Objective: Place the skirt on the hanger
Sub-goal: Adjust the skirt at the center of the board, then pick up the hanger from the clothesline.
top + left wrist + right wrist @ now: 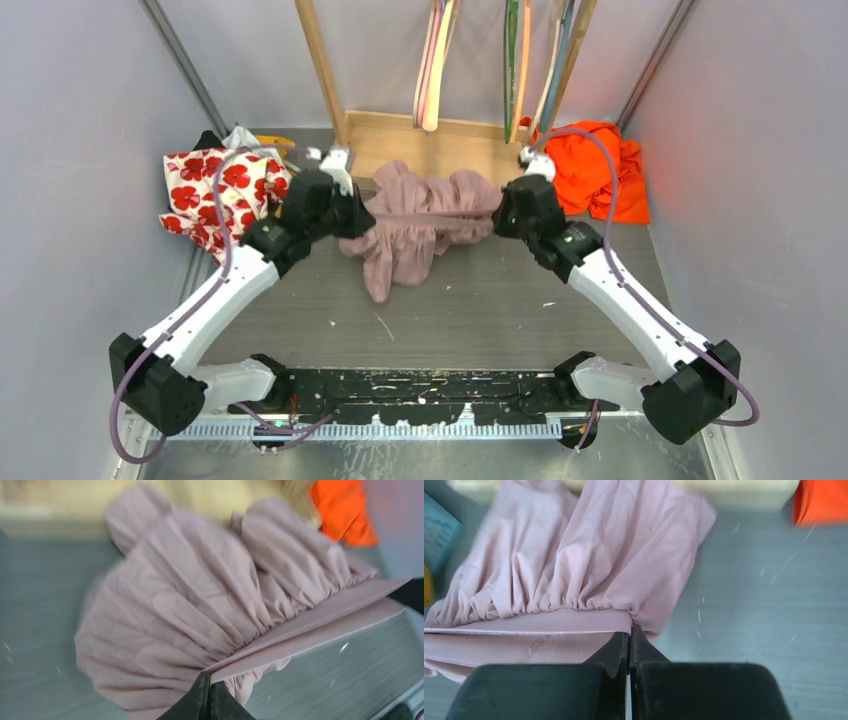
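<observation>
Left claw (207,696) pressed together, pinching one end of the skirt (420,240) waistband (320,620) | right claw (629,642) pinched the other end | band ran taut left-to-right between them, cloth draped down to the surface (480,300) | hangers (436,70) hung beyond the skirt, farther from both arms; next move judged to be opening both claws to let the skirt down onto the table.

Hangers (436,60) cut off at top, skirt (200,605) blurred in left wrist view, orange garment (821,500) cropped
</observation>
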You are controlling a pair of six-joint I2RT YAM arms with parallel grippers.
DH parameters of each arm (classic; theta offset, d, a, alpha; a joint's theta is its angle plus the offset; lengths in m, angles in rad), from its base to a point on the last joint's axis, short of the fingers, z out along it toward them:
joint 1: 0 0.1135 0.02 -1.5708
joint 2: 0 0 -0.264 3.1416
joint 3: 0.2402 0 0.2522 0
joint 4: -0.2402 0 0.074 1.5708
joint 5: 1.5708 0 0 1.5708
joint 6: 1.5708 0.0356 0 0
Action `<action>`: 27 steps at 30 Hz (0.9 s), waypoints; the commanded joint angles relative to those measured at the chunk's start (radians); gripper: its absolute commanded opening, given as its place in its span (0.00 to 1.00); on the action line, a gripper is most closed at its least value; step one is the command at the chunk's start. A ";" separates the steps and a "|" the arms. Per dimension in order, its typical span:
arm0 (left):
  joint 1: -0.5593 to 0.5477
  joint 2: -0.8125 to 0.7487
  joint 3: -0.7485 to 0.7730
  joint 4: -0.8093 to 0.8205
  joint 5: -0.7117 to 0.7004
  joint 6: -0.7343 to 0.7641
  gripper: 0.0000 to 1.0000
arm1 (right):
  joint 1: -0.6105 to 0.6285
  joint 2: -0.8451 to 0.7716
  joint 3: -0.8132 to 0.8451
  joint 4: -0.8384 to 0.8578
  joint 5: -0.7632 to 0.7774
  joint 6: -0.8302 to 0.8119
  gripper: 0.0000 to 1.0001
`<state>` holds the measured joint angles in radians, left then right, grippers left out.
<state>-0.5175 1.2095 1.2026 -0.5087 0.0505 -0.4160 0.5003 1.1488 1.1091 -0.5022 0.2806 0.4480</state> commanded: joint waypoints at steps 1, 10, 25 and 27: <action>-0.030 -0.016 -0.331 0.272 -0.111 -0.111 0.00 | -0.019 -0.023 -0.251 0.127 -0.018 0.159 0.01; -0.261 0.037 -0.498 0.223 -0.225 -0.258 0.17 | -0.003 -0.150 -0.460 0.069 -0.181 0.260 0.29; -0.265 -0.036 -0.181 -0.183 -0.265 -0.196 0.96 | -0.003 -0.047 0.418 -0.287 -0.171 0.024 0.38; -0.264 -0.047 -0.163 -0.205 -0.276 -0.193 0.98 | -0.003 0.021 0.574 -0.283 -0.217 0.018 0.37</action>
<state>-0.7841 1.2007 0.9913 -0.6159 -0.1955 -0.6346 0.5018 1.0821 1.4418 -0.7509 0.0952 0.5320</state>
